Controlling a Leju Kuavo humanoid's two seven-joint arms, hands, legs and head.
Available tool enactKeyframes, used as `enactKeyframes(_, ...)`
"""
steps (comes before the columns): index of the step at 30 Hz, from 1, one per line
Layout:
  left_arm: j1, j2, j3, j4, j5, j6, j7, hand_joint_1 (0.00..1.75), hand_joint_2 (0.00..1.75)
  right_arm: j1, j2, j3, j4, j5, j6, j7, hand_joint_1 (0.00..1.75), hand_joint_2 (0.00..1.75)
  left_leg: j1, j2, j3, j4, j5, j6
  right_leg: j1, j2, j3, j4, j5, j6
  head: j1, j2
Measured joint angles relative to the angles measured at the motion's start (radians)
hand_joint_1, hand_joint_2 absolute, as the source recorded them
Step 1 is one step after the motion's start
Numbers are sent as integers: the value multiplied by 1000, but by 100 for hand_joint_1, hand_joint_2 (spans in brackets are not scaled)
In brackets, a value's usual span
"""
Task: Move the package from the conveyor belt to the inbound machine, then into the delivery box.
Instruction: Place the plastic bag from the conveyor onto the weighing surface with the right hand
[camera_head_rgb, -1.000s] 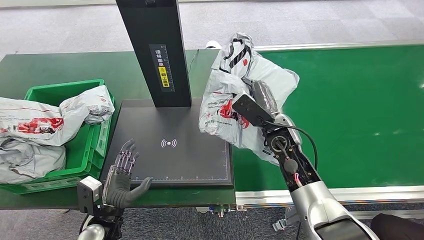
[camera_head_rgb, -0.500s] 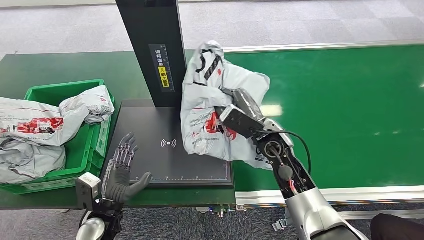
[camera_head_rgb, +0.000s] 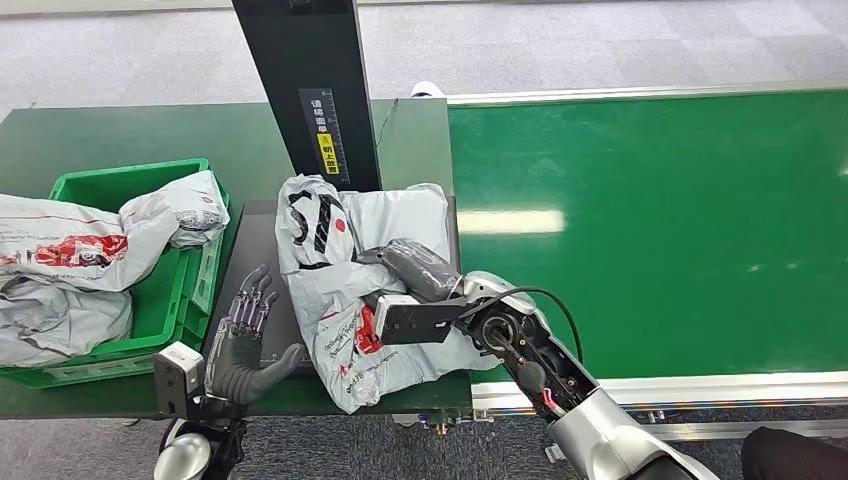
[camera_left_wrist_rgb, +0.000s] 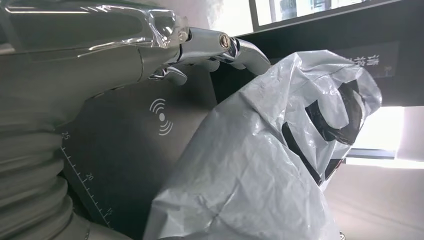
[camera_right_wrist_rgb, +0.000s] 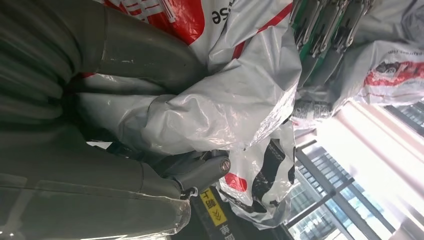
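Observation:
A grey plastic package (camera_head_rgb: 345, 275) with red and black print lies on the black inbound machine plate (camera_head_rgb: 258, 255), covering most of it and hanging over its front edge. My right hand (camera_head_rgb: 412, 272) grips the package from the right; the right wrist view shows its thumb and fingers (camera_right_wrist_rgb: 200, 172) clamped around the crumpled plastic (camera_right_wrist_rgb: 225, 107). My left hand (camera_head_rgb: 243, 340) sits open at the plate's front left corner, close beside the package and apart from it. The left wrist view shows the package (camera_left_wrist_rgb: 260, 165) close in front of that hand's fingers (camera_left_wrist_rgb: 220, 45).
The machine's black post (camera_head_rgb: 310, 90) rises behind the plate. A green delivery box (camera_head_rgb: 185, 290) on the left holds several grey packages (camera_head_rgb: 70, 250). The green conveyor belt (camera_head_rgb: 650, 220) runs to the right, with a metal rail along its near edge.
My right hand has carried the package leftward from above the belt's edge and lowered it onto the machine plate. The left hand has stayed in place.

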Motion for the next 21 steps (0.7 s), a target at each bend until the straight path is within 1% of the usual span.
enactKeyframes(4, 0, 2, 0, 2, 2, 0, -1, 0, 175, -15, -9, 45, 11, 12, 35, 5, 175, 175, 0, 0, 0, 0, 0, 0, 0, 0, 0, 0, 0, 0, 0, 0)
enactKeyframes(8, 0, 5, 0, 2, 7, 0, 0, 0, 175, -37, -18, 92, 38, 9, 65, 36, 175, 175, 0, 0, 0, 0, 0, 0, 0, 0, 0, 0, 0, 0, 0, 0)
enactKeyframes(14, 0, 6, 0, 2, 7, 0, 1, 0, 175, -53, -27, 132, 69, 9, 76, 59, 175, 175, 0, 0, 0, 0, 0, 0, 0, 0, 0, 0, 0, 0, 0, 0)
enactKeyframes(16, 0, 6, 0, 2, 7, 0, 2, 0, 175, -60, -28, 143, 83, 13, 80, 81, 175, 175, 0, 0, 0, 0, 0, 0, 0, 0, 0, 0, 0, 0, 0, 0)
enactKeyframes(19, 1, 5, 0, 2, 5, 3, 4, 0, 175, -80, -26, 167, 130, 32, 66, 146, 175, 175, 0, 0, 0, 0, 0, 0, 0, 0, 0, 0, 0, 0, 0, 0)
enactKeyframes(20, 2, 5, 0, 2, 3, 5, 5, 0, 175, -87, -24, 173, 148, 39, 54, 163, 156, 175, 0, 0, 0, 0, 0, 0, 0, 0, 0, 0, 0, 0, 0, 0)
enactKeyframes(21, 3, 5, 0, 2, 2, 7, 6, 0, 175, -94, -21, 180, 166, 47, 37, 178, 121, 175, 0, 0, 0, 0, 0, 0, 0, 0, 0, 0, 0, 0, 0, 0)
